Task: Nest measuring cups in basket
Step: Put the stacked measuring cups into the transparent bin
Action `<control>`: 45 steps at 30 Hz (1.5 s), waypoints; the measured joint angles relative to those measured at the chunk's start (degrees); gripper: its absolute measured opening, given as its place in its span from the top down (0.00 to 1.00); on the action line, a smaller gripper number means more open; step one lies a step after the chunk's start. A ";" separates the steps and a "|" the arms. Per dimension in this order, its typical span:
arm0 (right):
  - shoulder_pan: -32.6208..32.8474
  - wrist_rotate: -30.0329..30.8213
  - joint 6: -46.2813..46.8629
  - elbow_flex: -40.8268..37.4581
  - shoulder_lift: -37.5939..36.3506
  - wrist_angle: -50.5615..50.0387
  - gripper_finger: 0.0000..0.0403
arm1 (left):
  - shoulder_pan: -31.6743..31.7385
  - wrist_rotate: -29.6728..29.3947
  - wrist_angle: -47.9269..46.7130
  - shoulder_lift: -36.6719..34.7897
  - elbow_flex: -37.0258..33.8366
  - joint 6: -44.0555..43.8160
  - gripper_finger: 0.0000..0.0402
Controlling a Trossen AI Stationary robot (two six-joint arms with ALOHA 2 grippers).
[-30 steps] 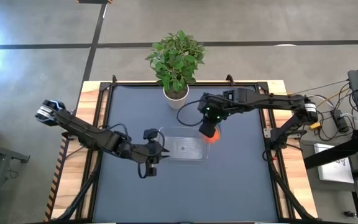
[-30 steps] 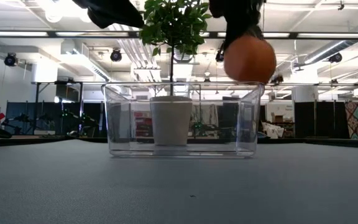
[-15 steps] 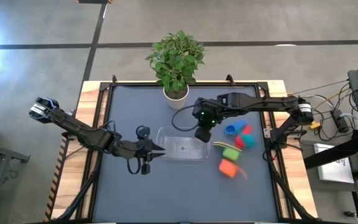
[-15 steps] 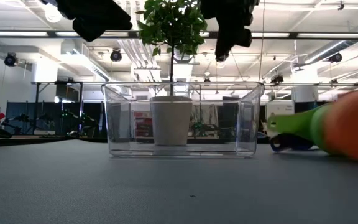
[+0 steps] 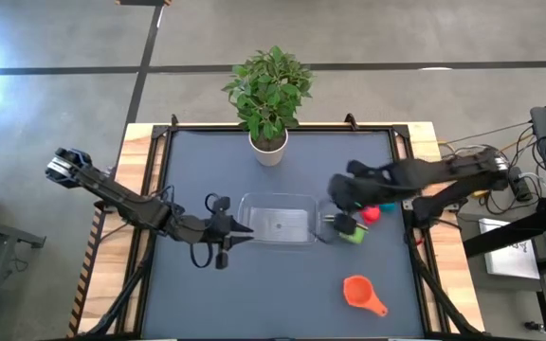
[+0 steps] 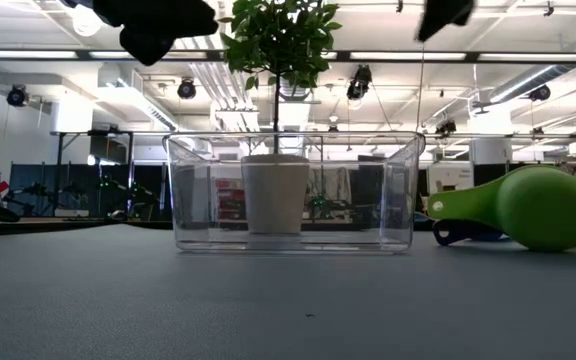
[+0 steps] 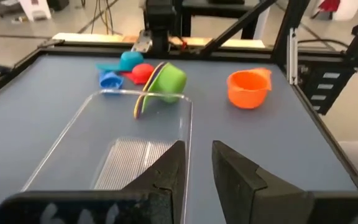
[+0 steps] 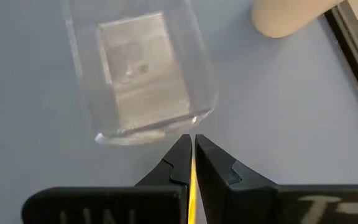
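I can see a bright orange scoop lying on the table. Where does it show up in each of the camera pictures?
High view: the orange cup lies alone near the table's front edge, right of the clear basket.
Low view: not in it.
Left wrist view: the orange cup sits beyond the basket, apart from the green cup.
Right wrist view: not in it.
Shared landmark: the basket, seen in every view.

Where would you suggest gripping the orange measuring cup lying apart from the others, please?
Probably by its short flat handle, from above. The orange measuring cup sits alone on the mat, bowl opening upward in the left wrist view, handle pointing toward the table's front-right corner. The handle is thin enough to pinch; the round bowl looks wider and likelier to slip.
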 joint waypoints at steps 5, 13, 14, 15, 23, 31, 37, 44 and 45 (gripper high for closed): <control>9.25 4.07 11.89 -12.03 -8.09 4.33 0.97 | 0.00 0.01 5.75 2.81 0.31 2.09 0.84; 19.89 9.56 30.19 -26.62 -13.55 7.77 0.97 | 0.00 0.06 13.93 8.53 1.35 5.27 0.85; 19.89 9.22 31.96 -27.92 -13.91 7.78 0.97 | 0.00 0.09 14.22 9.15 1.69 5.57 0.85; 19.75 8.62 33.03 -29.06 -14.22 7.76 0.96 | 0.00 0.09 14.23 9.68 2.09 5.75 0.85; 15.70 3.73 32.38 -35.08 -15.34 7.85 0.72 | 0.02 2.91 14.05 12.20 4.69 7.04 0.85; 6.26 1.36 24.45 -35.28 -14.82 11.93 0.39 | 0.02 3.56 14.09 12.46 5.03 7.63 0.85; -3.55 -6.32 12.75 -35.09 -10.96 19.87 0.29 | 0.02 3.55 13.89 12.46 5.02 7.65 0.85; -7.62 -13.00 8.52 -33.81 -5.20 15.66 0.29 | -0.04 4.89 12.78 12.46 5.00 7.21 0.85; -7.21 -13.35 8.56 -33.81 -5.20 15.38 0.29 | -0.08 5.33 12.78 12.46 4.99 7.22 0.85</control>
